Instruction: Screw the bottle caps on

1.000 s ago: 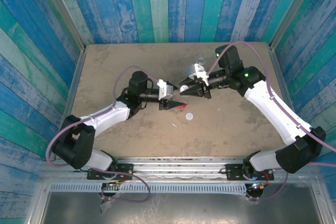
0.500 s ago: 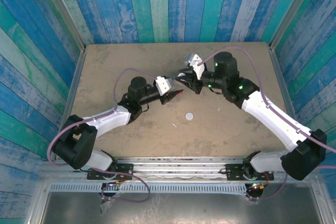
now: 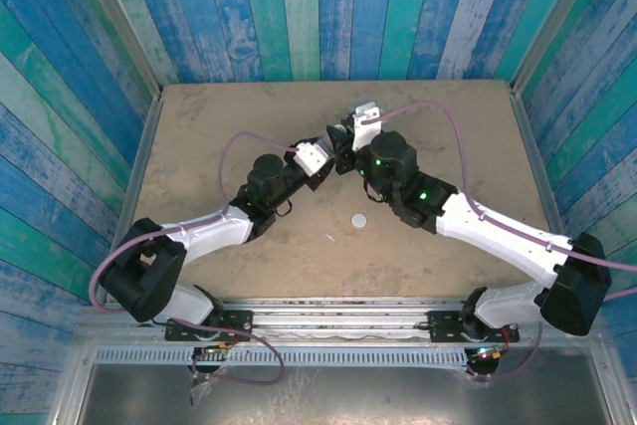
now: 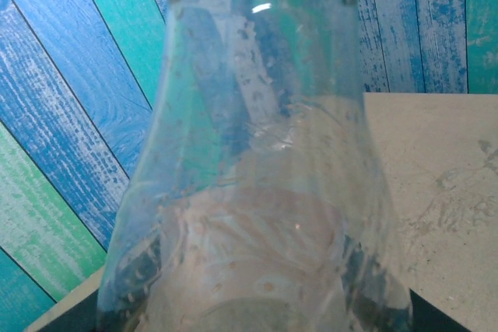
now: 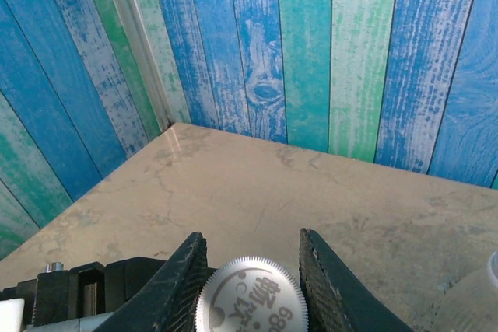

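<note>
Right gripper (image 5: 250,248): fingers closed on a white ribbed cap (image 5: 250,299), gripped by its rim, printed top facing the wrist camera; held up off the table (image 3: 209,136)
Left gripper (image 3: 322,160): judged clamped on a clear bottle (image 4: 257,215), which hangs close before its wrist camera, off the table; the fingers barely show, so the grip is inferred
Relative position: from above, the two grippers meet nose to nose around the middle of the table, toward the far side; touching or just apart, cannot tell
Second cap (image 3: 358,218): lies flat on the table, on the near side of the grippers, well apart from both
Other bottle: a clear rounded edge (image 5: 489,289) at the lower right of the right wrist view may be it; too cropped to say
Step in hand (judgement): screwing cap onto bottle mouth; threading already begun
Risk 1: cross-threading. Cause: alignment of cap to neck cannot be judged here, so they may sit tilted
Risk 2: cap slips or pops out. Cause: the hold is on a narrow ribbed rim, and a turn against a jammed thread loads it sideways
Risk 3: bottle spins or buckles in the left grip. Cause: thin smooth wall; a light squeeze lets it turn, a hard one dents it
Risk 4: wrong cap for this neck. Cause: cap sizes cannot be compared from here
Risk 5: wrists knock together. Cause: both arms crowded into one spot
</note>
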Motion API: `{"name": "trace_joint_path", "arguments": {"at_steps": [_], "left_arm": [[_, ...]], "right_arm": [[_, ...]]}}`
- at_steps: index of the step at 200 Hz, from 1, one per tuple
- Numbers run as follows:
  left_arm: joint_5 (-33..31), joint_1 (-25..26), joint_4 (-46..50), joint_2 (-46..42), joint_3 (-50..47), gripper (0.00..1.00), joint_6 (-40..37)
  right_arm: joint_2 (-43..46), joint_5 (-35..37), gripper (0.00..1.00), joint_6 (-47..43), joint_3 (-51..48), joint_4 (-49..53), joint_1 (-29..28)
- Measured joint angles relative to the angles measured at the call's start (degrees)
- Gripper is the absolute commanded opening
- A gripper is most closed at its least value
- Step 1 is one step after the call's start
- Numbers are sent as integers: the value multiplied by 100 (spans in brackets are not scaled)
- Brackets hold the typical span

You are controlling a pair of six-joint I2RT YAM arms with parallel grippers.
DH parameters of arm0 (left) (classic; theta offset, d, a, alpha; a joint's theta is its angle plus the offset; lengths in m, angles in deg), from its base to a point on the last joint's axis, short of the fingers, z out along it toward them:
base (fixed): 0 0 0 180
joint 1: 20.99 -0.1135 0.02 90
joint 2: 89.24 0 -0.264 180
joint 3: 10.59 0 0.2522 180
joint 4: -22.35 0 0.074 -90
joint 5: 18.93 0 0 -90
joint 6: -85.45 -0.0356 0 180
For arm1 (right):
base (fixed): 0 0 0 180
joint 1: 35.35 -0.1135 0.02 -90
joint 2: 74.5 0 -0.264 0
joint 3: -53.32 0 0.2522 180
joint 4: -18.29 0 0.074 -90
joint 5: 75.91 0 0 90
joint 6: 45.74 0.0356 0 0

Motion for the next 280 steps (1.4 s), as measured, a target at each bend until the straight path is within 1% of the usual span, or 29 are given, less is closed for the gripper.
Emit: {"name": "trace_joint_path", "arguments": {"at_steps": [11,22,43,67,90,107,123,142,160,182,212,229,239,250,267,280], "left_arm": [[7,-2,-2,-13,-28,37,9],[31,-2,24,-57,-59,37,13],[286,-15,149,-125,-142,37,24],[1032,-66,264,-260,-286,38,46],[2079,-155,350,-376,-328,38,122],[2767,-190,496,-422,-286,38,142],[3386,-190,761,-422,-131,38,142],[4035,-190,968,-422,98,37,144],[4476,-190,1040,-422,280,37,144],[4833,-190,1099,-422,372,37,142],[5139,-190,1320,-422,409,37,98],[5202,-190,1392,-422,411,37,92],[5217,-190,1425,-422,411,37,81],[5222,-190,1467,-422,415,37,44],[5224,-190,1497,-422,422,37,17],[5237,-190,1528,-422,422,37,33]], "right_arm": [[-2,-66,39,-63,0,11,11],[11,-387,48,-234,0,22,103],[164,-1661,59,-638,2,223,439],[533,-3084,60,-1110,2,535,887],[973,-4478,58,-1532,9,782,1436],[1147,-5466,58,-1989,131,1213,1792],[1143,-6179,57,-2465,315,1705,1895],[1108,-6784,55,-2951,435,2238,1895],[1082,-7147,52,-3289,455,2592,1895],[1045,-7416,47,-3556,455,2865,1895],[964,-7580,35,-3738,470,2988,1897],[946,-7604,34,-3794,481,3023,1902],[938,-7606,37,-3805,483,3032,1902],[931,-7622,36,-3799,483,3040,1902],[922,-7626,26,-3805,483,3032,1902],[922,-7622,21,-3832,483,3029,1902]]}}
